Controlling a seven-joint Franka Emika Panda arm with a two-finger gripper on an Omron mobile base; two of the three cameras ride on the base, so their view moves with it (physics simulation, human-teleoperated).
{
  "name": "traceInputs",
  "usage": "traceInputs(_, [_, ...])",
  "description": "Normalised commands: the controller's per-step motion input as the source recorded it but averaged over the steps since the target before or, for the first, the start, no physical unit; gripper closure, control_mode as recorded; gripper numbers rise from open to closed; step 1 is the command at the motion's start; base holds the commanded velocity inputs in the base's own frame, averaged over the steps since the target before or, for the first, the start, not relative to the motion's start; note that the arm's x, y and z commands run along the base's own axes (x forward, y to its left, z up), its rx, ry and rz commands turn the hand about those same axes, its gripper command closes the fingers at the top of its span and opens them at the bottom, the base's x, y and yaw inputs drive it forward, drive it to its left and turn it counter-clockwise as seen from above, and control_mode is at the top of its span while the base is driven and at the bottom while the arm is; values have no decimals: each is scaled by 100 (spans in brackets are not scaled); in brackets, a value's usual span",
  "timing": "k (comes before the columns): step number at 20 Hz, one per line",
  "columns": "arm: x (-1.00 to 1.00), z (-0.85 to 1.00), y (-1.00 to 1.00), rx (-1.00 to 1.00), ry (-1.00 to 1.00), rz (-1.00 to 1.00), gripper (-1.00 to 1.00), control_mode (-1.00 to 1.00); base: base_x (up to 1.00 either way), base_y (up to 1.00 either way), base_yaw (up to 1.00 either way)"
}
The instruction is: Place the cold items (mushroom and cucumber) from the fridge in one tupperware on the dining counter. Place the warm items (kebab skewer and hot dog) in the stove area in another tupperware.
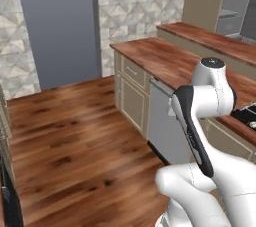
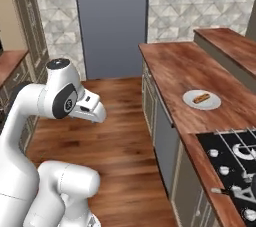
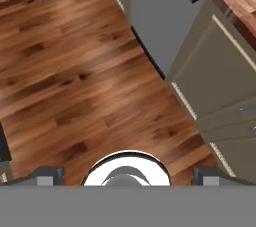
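Looking down through the hand view at a plank floor [image 3: 75, 71], warm reddish-brown with darker knots. Holding the claw [image 3: 129, 175] released, dark tips [image 3: 50, 175] spread wide at the bottom edge, nothing caught between them. Hovering over bare boards, just beside a grey dishwasher [image 3: 155, 16] front with a bar handle and beige cabinets [image 3: 215, 81].

Swinging to the right base view: spotting a small round white plate [image 2: 201, 100] on the wood-topped counter [image 2: 175, 66], near the middle. Resting on that plate, what looks like the hot dog [image 2: 201, 98], a short orange-tan stick lying at a slant; too small to make out bun from sausage. Sitting well apart from the claw, up on the counter while the hand points down at the floor. Just past the plate toward the camera, a black stove [image 2: 235, 161] with pale knobs and grey grates.

Behind the counter, catching the dining counter [image 2: 225, 41], a raised ledge with the same reddish-brown top and a plain beige side.

Over to the left base view: finding the fridge [image 1: 234, 6] at the top right, grey shelves showing, tan side panel next to them, well apart from the arm. Closing the far end, a grey door [image 1: 57, 26] set in a pale stone-tile wall [image 1: 140, 6].
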Motion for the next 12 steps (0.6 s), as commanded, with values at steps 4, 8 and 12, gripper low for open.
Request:
traceInputs(4, [0, 0, 0, 0, 0, 0, -100, 100, 100, 27, -34])
traceInputs(8, [0, 0, 0, 0, 0, 0, -100, 100, 98, 20, -49])
traceInputs(12, [0, 0, 0, 0, 0, 0, -100, 100, 73, 14, -65])
